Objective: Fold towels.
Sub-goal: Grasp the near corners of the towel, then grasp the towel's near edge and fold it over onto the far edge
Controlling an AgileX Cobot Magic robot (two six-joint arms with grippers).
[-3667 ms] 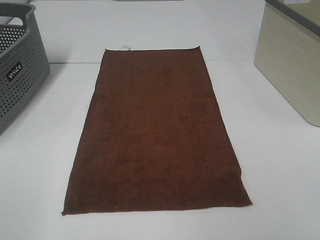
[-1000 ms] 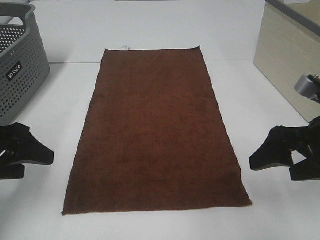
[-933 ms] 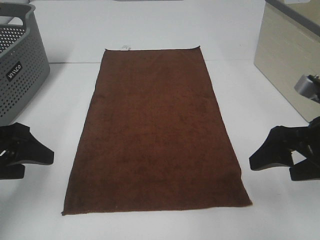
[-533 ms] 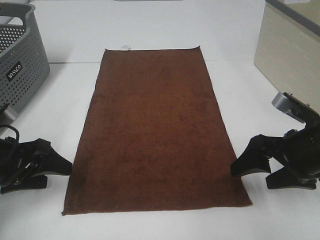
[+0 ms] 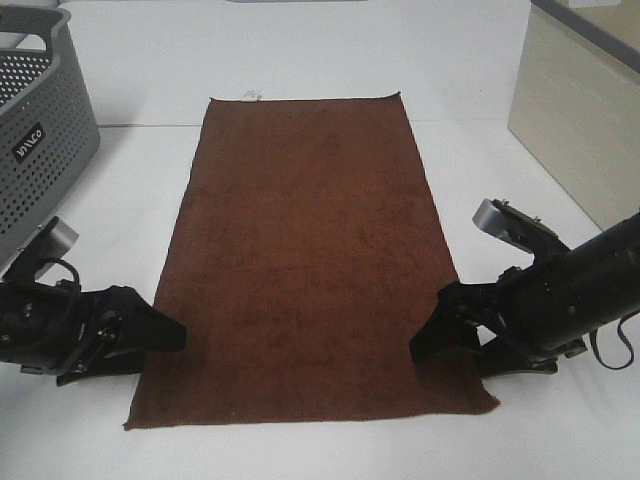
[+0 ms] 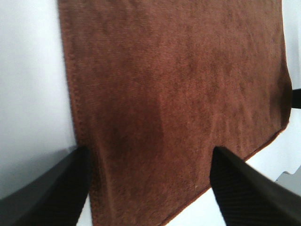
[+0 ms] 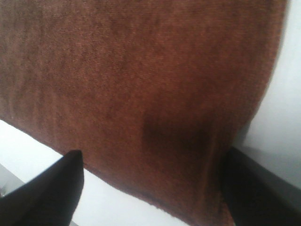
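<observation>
While one towel [image 5: 310,250] lies flat, left gripper [image 6: 148,157] and right gripper [image 7: 153,157] both gape wide

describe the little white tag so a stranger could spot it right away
A dark reddish-brown towel lies flat on the white table. Follow it to its far short edge, toward the corner nearer the grey basket. The small white tag pokes out there, the only pale spot on the dark cloth.
</observation>
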